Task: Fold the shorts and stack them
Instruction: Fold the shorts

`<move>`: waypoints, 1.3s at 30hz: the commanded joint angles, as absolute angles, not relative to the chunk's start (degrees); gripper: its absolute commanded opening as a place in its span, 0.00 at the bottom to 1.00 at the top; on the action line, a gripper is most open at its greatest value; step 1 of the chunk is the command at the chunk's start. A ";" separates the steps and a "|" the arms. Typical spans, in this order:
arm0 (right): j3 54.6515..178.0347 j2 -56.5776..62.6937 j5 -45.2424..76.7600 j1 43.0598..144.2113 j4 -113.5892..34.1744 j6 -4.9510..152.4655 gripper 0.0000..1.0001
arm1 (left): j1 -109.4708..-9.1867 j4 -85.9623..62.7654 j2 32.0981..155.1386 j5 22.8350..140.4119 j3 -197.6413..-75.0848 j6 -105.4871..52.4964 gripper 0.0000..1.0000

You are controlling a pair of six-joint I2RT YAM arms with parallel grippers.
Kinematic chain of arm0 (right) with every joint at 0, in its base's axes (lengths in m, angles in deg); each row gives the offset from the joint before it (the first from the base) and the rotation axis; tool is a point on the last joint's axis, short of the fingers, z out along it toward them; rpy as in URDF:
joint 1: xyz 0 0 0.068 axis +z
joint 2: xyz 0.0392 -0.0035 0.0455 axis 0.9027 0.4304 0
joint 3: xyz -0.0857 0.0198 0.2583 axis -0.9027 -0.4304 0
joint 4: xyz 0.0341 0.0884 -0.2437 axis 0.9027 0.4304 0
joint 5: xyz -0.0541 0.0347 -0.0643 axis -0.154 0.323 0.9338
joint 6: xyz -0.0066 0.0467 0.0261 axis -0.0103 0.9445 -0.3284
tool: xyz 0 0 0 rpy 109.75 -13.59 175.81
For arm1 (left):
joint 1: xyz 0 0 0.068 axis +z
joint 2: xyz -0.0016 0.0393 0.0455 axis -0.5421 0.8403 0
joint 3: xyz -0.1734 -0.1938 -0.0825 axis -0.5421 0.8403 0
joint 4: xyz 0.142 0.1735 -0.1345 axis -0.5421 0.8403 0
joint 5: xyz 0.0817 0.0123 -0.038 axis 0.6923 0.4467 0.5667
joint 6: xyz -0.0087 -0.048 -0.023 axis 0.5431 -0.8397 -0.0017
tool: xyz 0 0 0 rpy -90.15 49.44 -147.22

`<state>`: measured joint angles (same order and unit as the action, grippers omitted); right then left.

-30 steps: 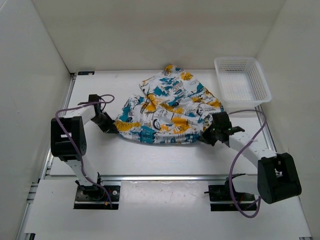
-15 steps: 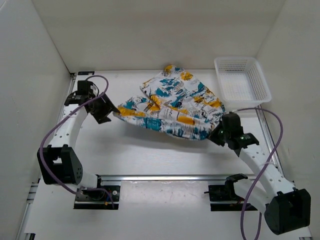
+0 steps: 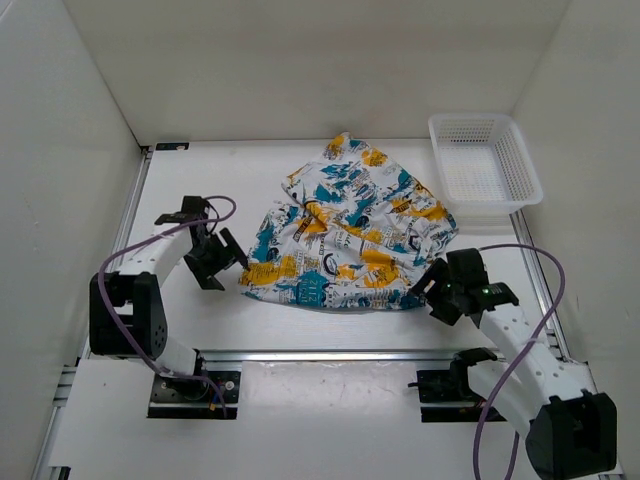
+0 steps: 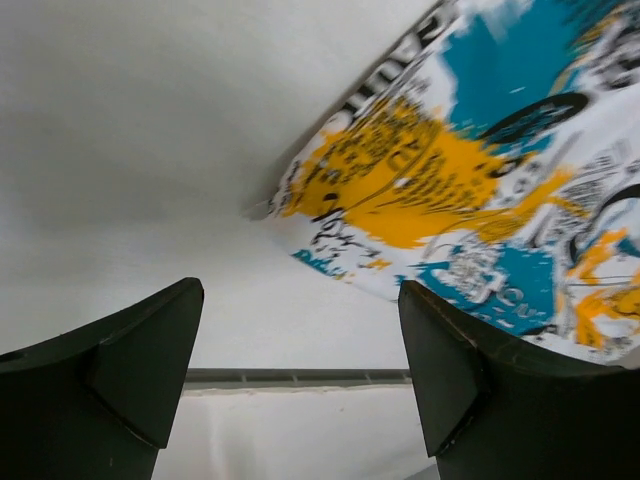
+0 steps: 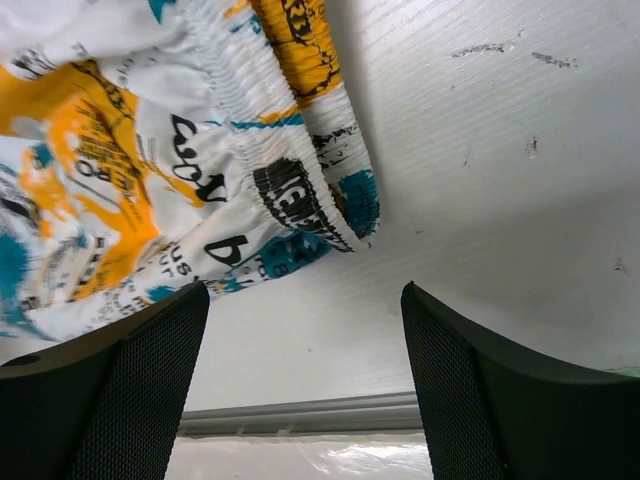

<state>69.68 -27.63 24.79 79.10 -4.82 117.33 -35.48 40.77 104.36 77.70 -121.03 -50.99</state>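
The black two-finger left gripper point(image 3: 225, 262) is hovering with its jaws spread and empty just beside the near-left corner of the soft white fabric shorts printed with teal, yellow and black patches point(image 3: 350, 238). The shorts are lying rumpled mid-way across the white table point(image 3: 190, 190), and the black right gripper point(image 3: 432, 288) is gaping empty just off their elastic waistband. To my eye, both should be pinching matching corners and travelling level, so the fold is landing flat

The left arm point(image 3: 150, 257) and right arm point(image 3: 520, 335) are white tubular links with chunky black joints — a purple cable point(image 3: 476, 440) loops along each. Black base plates point(image 3: 225, 392); fingers point(image 4: 130, 365) matte black, wedge-shaped.
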 commanded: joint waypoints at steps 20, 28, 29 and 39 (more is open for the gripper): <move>62.94 -18.98 22.26 76.46 -24.30 121.08 0.37 | -41.71 31.81 117.26 78.72 -124.04 -53.07 0.10; 83.93 -15.36 27.53 76.46 -16.23 110.72 0.00 | -41.01 39.89 109.80 80.91 -138.53 -51.83 0.10; 86.21 -15.36 27.53 76.46 -15.26 109.76 0.00 | -41.00 40.86 109.10 80.92 -140.81 -51.83 0.10; 114.95 -19.31 21.66 76.46 -4.37 100.09 0.00 | -39.25 53.87 100.23 82.06 -171.58 -52.53 0.10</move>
